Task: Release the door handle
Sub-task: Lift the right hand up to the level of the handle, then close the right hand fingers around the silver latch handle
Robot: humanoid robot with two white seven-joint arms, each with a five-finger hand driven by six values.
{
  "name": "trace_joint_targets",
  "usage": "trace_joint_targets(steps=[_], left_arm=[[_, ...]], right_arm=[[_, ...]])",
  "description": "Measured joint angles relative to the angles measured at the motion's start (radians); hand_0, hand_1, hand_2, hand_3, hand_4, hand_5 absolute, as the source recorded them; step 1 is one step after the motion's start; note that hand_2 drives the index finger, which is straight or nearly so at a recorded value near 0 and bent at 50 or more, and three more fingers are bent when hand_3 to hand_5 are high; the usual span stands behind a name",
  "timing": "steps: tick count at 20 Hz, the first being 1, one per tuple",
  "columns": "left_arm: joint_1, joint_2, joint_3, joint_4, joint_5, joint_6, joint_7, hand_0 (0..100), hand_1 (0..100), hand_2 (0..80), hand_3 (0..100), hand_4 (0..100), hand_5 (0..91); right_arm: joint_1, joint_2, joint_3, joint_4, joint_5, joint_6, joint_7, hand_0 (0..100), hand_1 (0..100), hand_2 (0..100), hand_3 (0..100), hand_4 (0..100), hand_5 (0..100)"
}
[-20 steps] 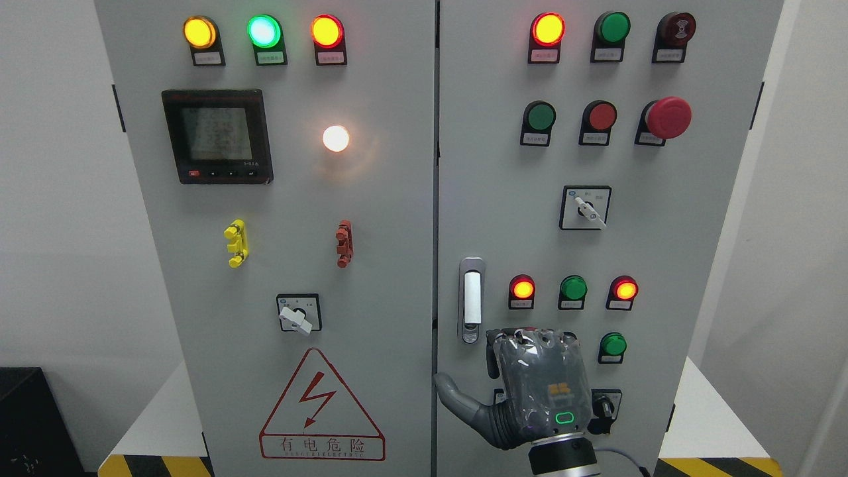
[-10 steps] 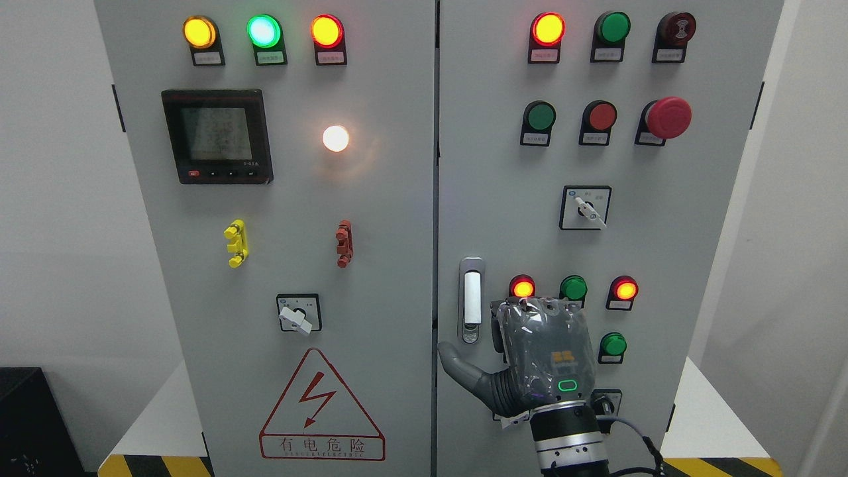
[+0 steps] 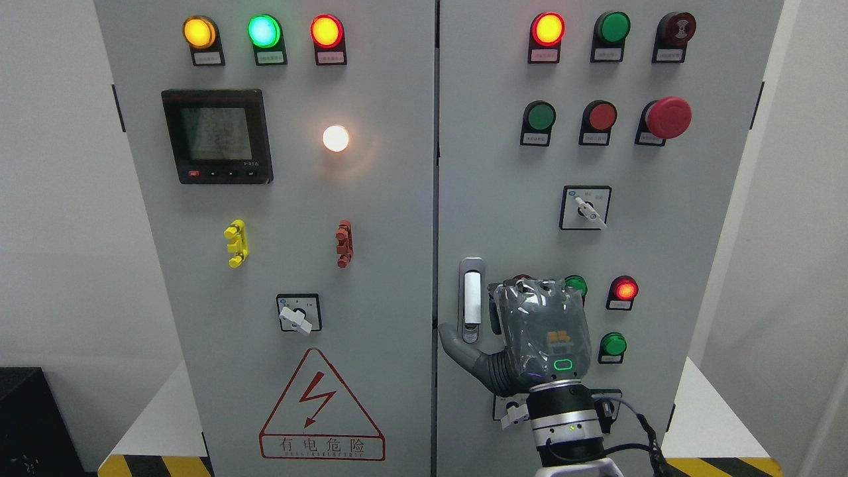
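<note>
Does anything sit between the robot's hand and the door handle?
No: in the head view the right hand is just right of the door handle; its thumb reaches left past the handle's lower end.

Red and amber lamps (image 3: 548,28) are glowing on a grey cabinet (image 3: 384,199); a red-bordered warning triangle (image 3: 321,407) is showing at its lower edge.

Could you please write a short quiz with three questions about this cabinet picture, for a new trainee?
1. True or false: the robot hand hides the door handle from view.
2. On which side of the door handle is the robot hand in the picture? A) left B) right C) above
3. Fill in: the big mushroom-shaped button on the right door is coloured ____.

Key: 1 false; 2 B; 3 red.
</note>
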Motion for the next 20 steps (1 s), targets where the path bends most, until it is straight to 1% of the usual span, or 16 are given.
trace_joint_targets(steps=[7, 13, 20], left_arm=[[0.000, 0.000, 0.000, 0.000, 0.000, 0.000, -0.002, 0, 0, 2.4, 9, 1, 0.0], [0.000, 0.000, 0.000, 0.000, 0.000, 0.000, -0.002, 0, 0, 2.3, 9, 1, 0.0], [0.000, 0.000, 0.000, 0.000, 0.000, 0.000, -0.003, 0, 0, 2.3, 9, 1, 0.0]], right_arm=[[-0.008, 0.000, -0.008, 0.018, 0.000, 0.006, -0.005, 17, 41, 90, 100, 100, 97], [-0.008, 0.000, -0.011, 0.026, 0.001, 0.006, -0.006, 20, 43, 90, 100, 100, 97], [-0.006, 0.000, -0.013, 0.030, 0.001, 0.006, -0.006, 28, 43, 89, 100, 100, 97]])
